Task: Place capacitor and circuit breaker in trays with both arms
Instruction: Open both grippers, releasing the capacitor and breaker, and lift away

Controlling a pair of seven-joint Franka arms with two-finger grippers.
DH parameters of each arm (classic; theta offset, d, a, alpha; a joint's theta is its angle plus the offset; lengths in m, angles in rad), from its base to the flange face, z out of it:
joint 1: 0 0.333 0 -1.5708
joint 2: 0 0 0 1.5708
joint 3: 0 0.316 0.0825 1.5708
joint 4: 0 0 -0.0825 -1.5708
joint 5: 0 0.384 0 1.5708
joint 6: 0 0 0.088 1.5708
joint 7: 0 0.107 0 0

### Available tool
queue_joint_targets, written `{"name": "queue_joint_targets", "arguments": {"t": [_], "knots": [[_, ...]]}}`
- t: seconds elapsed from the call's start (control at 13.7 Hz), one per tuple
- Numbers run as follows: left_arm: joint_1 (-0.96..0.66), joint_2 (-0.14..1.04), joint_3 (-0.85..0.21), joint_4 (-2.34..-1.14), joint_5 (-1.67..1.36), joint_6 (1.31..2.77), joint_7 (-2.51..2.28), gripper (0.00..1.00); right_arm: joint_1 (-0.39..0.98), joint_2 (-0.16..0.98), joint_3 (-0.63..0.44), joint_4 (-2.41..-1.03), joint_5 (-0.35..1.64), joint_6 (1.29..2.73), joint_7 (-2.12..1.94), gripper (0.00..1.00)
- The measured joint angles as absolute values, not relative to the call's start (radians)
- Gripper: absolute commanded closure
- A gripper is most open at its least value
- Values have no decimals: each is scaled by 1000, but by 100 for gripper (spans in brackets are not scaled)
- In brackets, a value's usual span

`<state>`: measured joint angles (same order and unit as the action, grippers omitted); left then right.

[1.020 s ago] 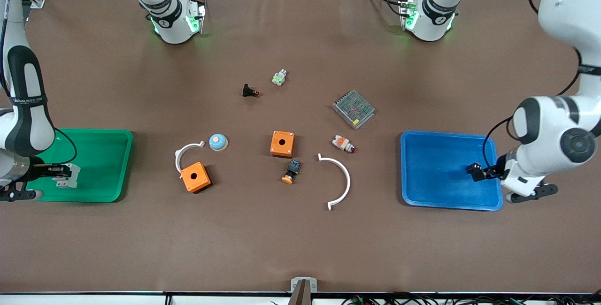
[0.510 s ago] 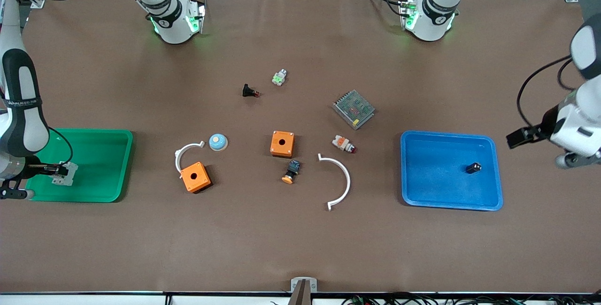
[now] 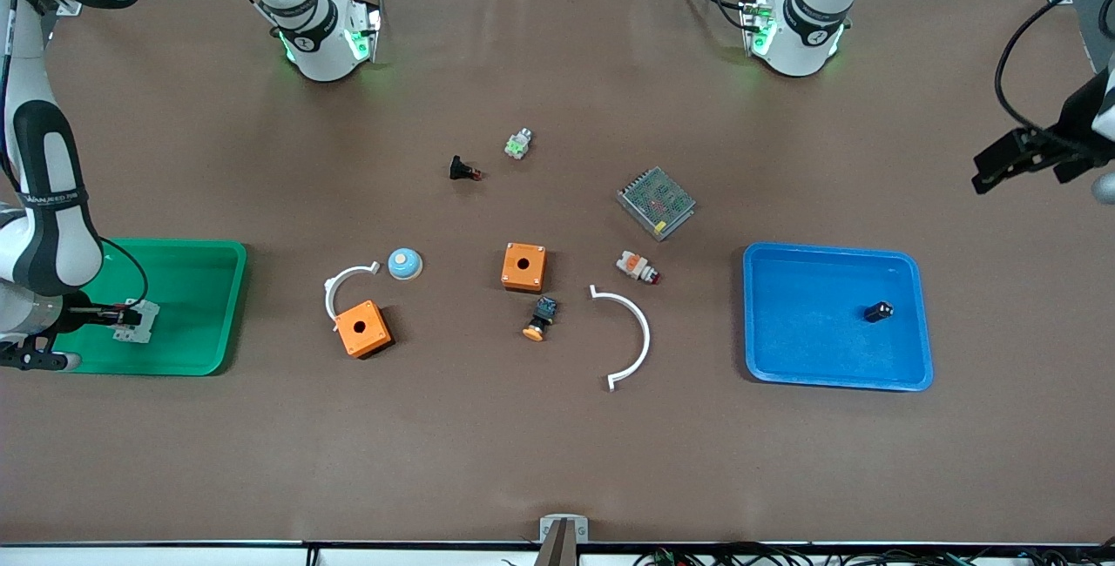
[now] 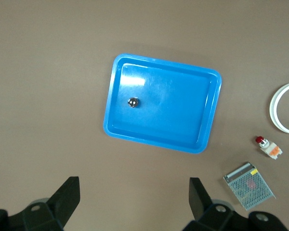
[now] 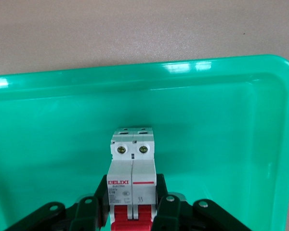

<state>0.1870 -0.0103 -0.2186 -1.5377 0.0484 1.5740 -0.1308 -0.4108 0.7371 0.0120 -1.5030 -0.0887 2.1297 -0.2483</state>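
The capacitor (image 3: pixel 879 312), a tiny dark stub, lies loose in the blue tray (image 3: pixel 784 357); it also shows in the left wrist view (image 4: pixel 133 102) inside that tray (image 4: pixel 159 139). My left gripper (image 3: pixel 1003 164) is open and empty, high over bare table at the left arm's end, off the tray; its fingers (image 4: pixel 70 197) stand wide apart. My right gripper (image 3: pixel 109 317) is shut on the white-grey circuit breaker (image 3: pixel 139 320), low inside the green tray (image 3: pixel 200 348). In the right wrist view the fingers (image 5: pixel 166 202) clamp the breaker (image 5: pixel 132 166) at its red end.
Mid-table hold two orange boxes (image 3: pixel 523 266) (image 3: pixel 363 328), a silver mesh box (image 3: pixel 656 201), two white arcs (image 3: pixel 640 331) (image 3: pixel 335 287), a white-and-orange button (image 3: pixel 637 266), a blue dome (image 3: pixel 405 264), a black flanged part (image 3: pixel 462 170) and a black-and-orange button (image 3: pixel 540 319).
My left gripper let go of the capacitor in the blue tray, then rose and drew away toward the left arm's end. My right gripper shifted slightly within the green tray, still holding the breaker.
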Motion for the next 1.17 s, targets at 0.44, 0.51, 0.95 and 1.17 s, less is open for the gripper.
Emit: {"name": "queue_joint_targets", "arguments": {"t": [0.44,0.51,0.95,1.17], "knots": [[38,-61,-62,-1539,32,1496,-109,0,-397,670,29,-1459,-82,1941,-242,0],[25,-64,-49,-1540,32,1490,-98,0,-381,628,33,-1455,-80,1881,-221,0],[22,-67,-44,-1545,32,1488,-80,0,-164,337,45,-1545,-75,1656,71,0],[22,-67,-44,-1547,32,1488,-80,0,-102,191,46,-1674,-46,1656,110,0]]}}
